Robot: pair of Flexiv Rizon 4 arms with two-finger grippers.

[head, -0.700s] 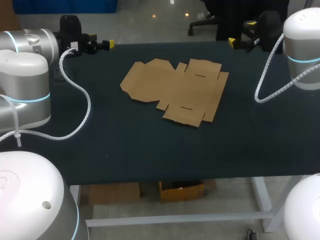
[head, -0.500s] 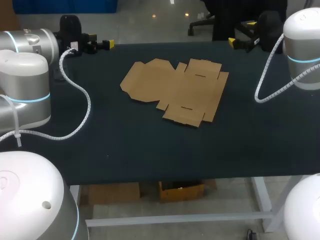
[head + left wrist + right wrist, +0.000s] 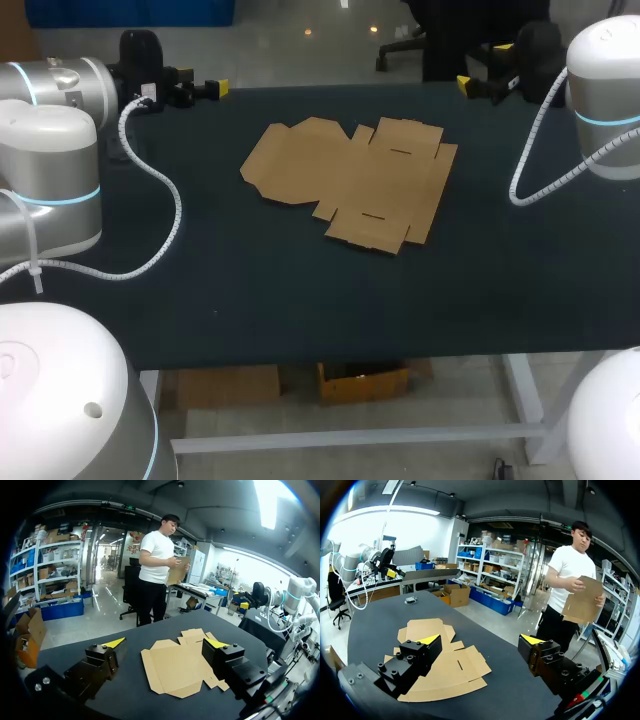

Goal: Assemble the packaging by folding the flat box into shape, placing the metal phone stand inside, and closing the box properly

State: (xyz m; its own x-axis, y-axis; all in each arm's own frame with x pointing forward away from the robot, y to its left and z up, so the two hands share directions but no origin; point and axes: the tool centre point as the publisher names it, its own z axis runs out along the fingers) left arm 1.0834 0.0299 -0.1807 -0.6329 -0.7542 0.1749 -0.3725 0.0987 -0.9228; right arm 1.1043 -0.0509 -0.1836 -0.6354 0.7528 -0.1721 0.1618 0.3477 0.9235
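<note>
Table point(image 3: 250, 300): nothing has moved | flat box point(image 3: 350, 180) unfolded | my left fingers point(image 3: 114, 643), right fingers point(image 3: 532, 640) spread, empty | folding unstarted

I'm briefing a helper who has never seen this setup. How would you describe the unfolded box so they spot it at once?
Look at the dark table that fills the head view. Just beyond its middle lies the flat cardboard box. It is the only tan thing on that dark top: a sheet lying fully unfolded, with notched flaps and two small slots.
</note>
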